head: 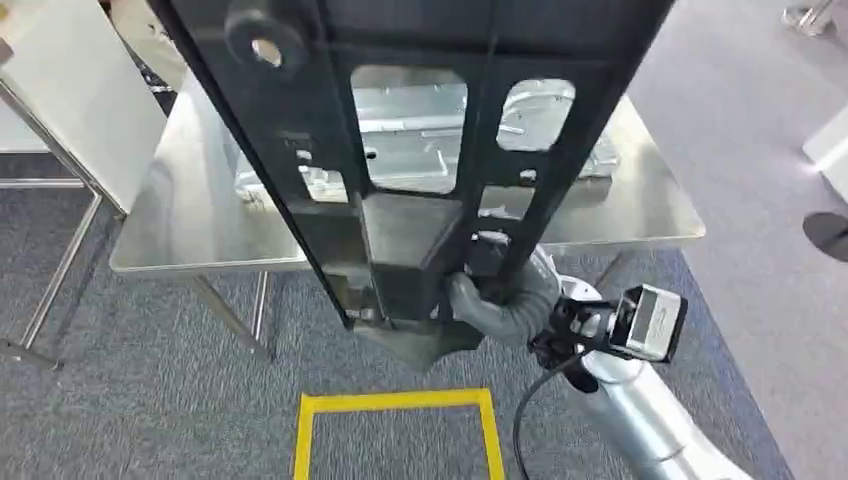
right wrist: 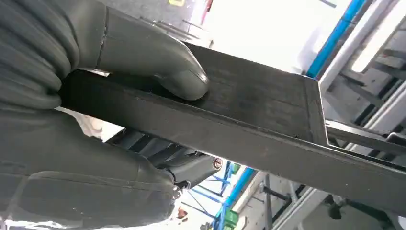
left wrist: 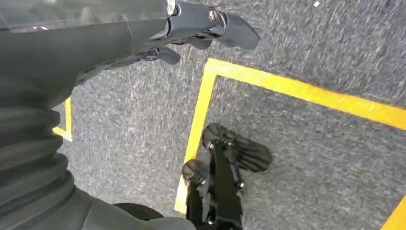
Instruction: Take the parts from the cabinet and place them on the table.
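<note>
Head view shows my right hand (head: 490,300) gripping the long black metal frame part with cut-out windows (head: 420,150) at its lower end, raised above the steel table (head: 190,220). My left hand (left wrist: 191,33) hangs over grey carpet (left wrist: 311,167), fingers apart, holding nothing.

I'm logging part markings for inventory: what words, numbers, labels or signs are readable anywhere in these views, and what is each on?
None can be read.
The small round red-and-white mark, on the dark metal piece under the long black slotted metal frame part that the right hand grips: too small to read.
The boxy silver-and-black wrist camera: no legible label.
</note>
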`<state>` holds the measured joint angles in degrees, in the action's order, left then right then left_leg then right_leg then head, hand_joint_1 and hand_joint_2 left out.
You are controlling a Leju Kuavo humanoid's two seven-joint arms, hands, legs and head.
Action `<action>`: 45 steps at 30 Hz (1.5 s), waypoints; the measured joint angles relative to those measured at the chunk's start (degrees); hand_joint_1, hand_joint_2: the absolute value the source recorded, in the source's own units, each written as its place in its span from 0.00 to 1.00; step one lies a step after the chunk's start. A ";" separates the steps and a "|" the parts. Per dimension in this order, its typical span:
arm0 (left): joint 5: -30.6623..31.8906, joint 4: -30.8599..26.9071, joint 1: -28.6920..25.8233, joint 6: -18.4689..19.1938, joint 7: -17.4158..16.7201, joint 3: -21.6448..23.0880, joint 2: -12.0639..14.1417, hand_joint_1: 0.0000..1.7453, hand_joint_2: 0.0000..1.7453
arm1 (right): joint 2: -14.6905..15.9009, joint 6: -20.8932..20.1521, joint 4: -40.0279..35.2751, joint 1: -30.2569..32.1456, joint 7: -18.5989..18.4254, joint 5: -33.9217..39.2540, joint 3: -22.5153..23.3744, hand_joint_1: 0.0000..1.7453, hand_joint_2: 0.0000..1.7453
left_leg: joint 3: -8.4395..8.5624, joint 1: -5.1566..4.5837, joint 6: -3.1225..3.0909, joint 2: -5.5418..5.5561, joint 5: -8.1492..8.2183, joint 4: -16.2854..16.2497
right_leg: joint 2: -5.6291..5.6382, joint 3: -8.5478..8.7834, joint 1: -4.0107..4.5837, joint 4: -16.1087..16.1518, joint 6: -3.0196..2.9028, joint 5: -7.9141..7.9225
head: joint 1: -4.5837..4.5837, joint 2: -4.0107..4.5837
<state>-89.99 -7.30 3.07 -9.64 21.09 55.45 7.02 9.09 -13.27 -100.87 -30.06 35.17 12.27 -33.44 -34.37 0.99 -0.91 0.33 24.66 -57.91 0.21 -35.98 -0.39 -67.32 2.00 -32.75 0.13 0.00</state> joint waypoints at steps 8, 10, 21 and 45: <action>0.00 0.00 -0.27 0.90 0.24 0.02 -0.09 0.00 1.00 | -0.44 0.96 -0.63 2.17 0.98 -2.32 0.00 1.00 1.00 | 2.25 -0.67 0.58 0.27 2.16 -0.29 | -0.17 0.92 0.67 9.31 -1.70 8.39 | -0.13 0.00; 0.00 0.02 -0.47 0.98 0.26 0.02 -0.02 0.00 1.00 | -0.63 1.01 -1.20 2.77 1.01 -2.65 0.00 1.00 1.00 | 2.34 -0.38 1.26 0.22 2.44 0.05 | -0.07 0.81 0.84 9.29 -1.91 8.20 | -0.15 0.00; 0.00 0.02 -0.71 1.16 0.31 0.13 0.11 0.00 1.00 | -1.20 -0.08 -1.92 3.56 1.53 -1.21 0.50 1.00 1.00 | -3.51 -0.20 2.76 0.00 1.30 -7.65 | 0.00 4.38 0.19 10.12 -2.82 5.98 | -0.28 0.00; 0.00 0.02 0.40 0.63 -0.70 0.92 0.46 0.00 1.00 | -0.48 -2.29 -3.98 3.42 2.64 2.97 2.45 1.00 1.00 | 1.20 -0.40 2.52 0.00 6.36 -5.23 | 0.03 2.08 0.15 10.25 -3.17 7.88 | -0.16 0.00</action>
<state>-89.99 -7.28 3.47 -9.01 20.39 56.37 7.48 8.61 -15.56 -104.85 -26.64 37.81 15.23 -30.99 -33.17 0.58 1.61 0.33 31.02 -63.14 0.24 -33.90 -0.24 -57.08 -1.17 -24.87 -0.02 0.00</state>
